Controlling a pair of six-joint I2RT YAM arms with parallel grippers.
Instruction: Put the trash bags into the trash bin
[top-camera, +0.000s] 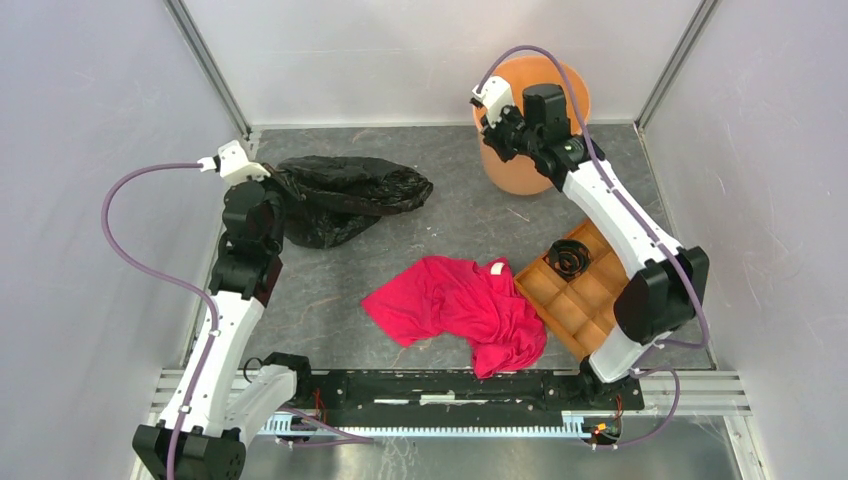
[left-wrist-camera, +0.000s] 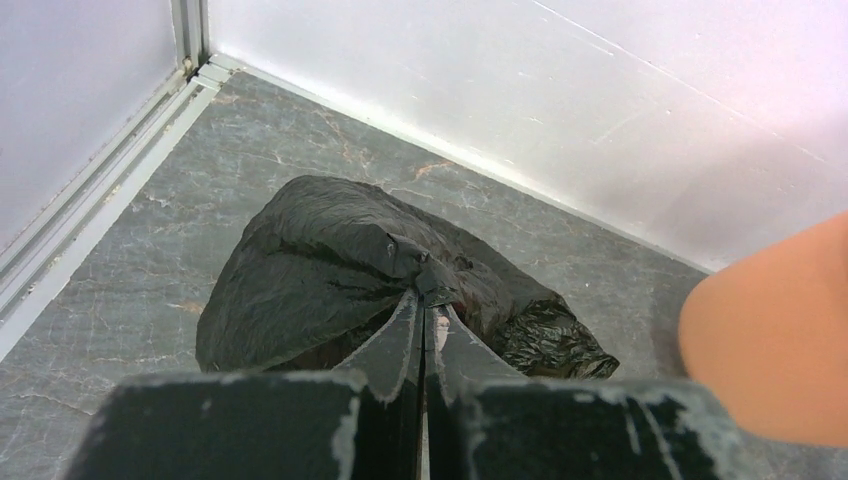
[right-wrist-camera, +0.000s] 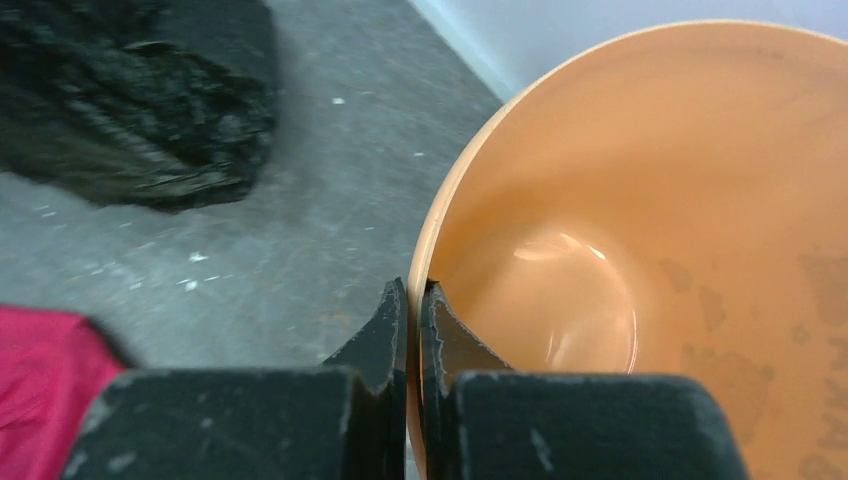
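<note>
The black trash bag (top-camera: 345, 195) hangs from my left gripper at the back left. My left gripper (top-camera: 272, 180) is shut on a fold of the trash bag (left-wrist-camera: 330, 265) at its near edge, pinched between the fingertips (left-wrist-camera: 400, 330). The pale-orange trash bin (top-camera: 515, 170) stands upright at the back right. My right gripper (top-camera: 497, 128) is shut on the bin's rim (right-wrist-camera: 425, 240), one finger outside and one inside the wall. The bin's inside (right-wrist-camera: 640, 230) looks empty. A corner of the bag (right-wrist-camera: 130, 110) shows in the right wrist view.
A red cloth garment (top-camera: 455, 305) lies in the middle front. A brown compartment tray (top-camera: 585, 300) with a black coiled item (top-camera: 570, 256) sits at the right. White walls close the back and sides. The bin's side (left-wrist-camera: 775, 345) shows in the left wrist view.
</note>
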